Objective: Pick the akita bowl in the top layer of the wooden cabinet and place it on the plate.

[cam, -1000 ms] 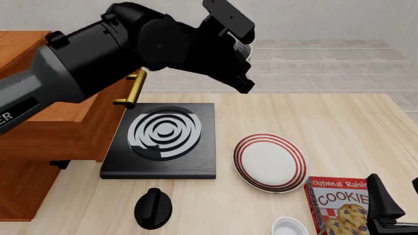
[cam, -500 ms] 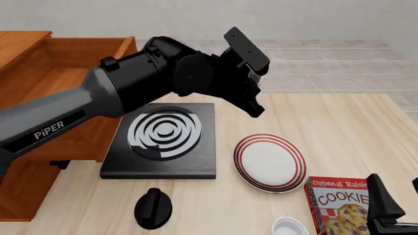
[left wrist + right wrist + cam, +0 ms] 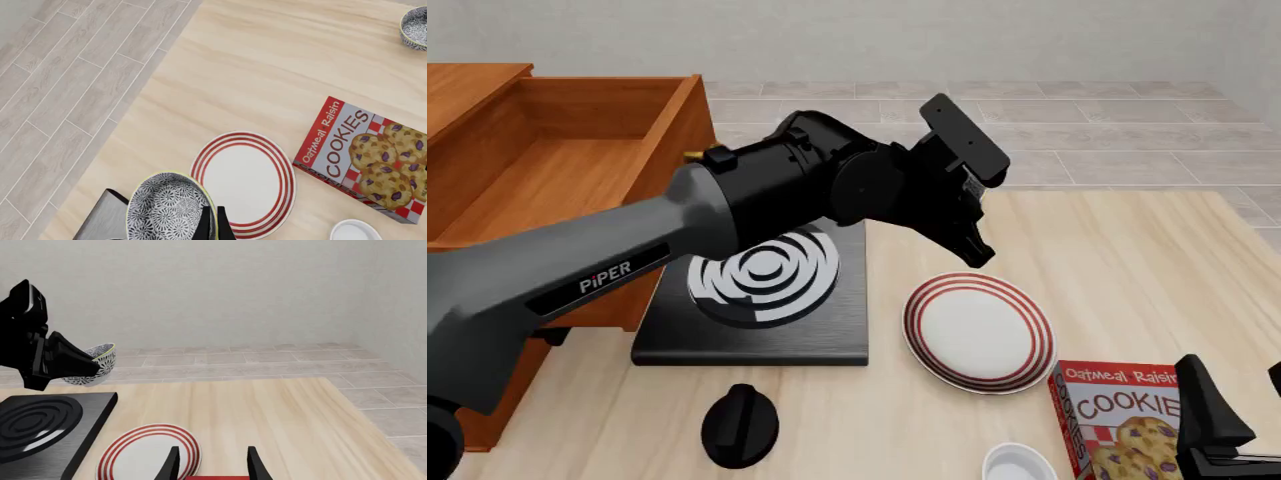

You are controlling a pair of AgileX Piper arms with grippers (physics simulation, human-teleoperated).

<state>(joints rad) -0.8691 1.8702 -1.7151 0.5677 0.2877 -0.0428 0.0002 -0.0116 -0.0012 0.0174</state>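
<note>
Clamped on the rim of the akita bowl (image 3: 170, 207), the left gripper (image 3: 212, 224) is seen in the left wrist view with its jaws nearly together, one finger inside the bowl and one outside. The bowl is held in the air, clear of the worktop (image 3: 1094, 250), above the gap between the stove (image 3: 761, 285) and the plate (image 3: 978, 330); in the right wrist view it (image 3: 97, 365) hangs tilted at the end of the left arm (image 3: 694, 240), higher than the plate (image 3: 150, 452) and to the stove side of it. The right gripper (image 3: 212, 462) is held low over the worktop with its jaws moderately apart and nothing between them; only its dark tip (image 3: 1214, 425) shows at the near right corner of the front view.

"PiPER" is read in white on the left arm. On the red box (image 3: 370, 157) lying flat near the plate, "Oatmeal Raisin" and "COOKIES" are printed above a picture of cookies.

The top layer (image 3: 561, 160) of the cabinet (image 3: 507, 300) stands pulled out, its inside bare wood. A small plain white bowl (image 3: 1018, 465) sits beside the box at the near edge, and a black knob (image 3: 739, 425) lies in front of the stove. A second patterned bowl (image 3: 415, 25) is seen at the edge of the left wrist view.
</note>
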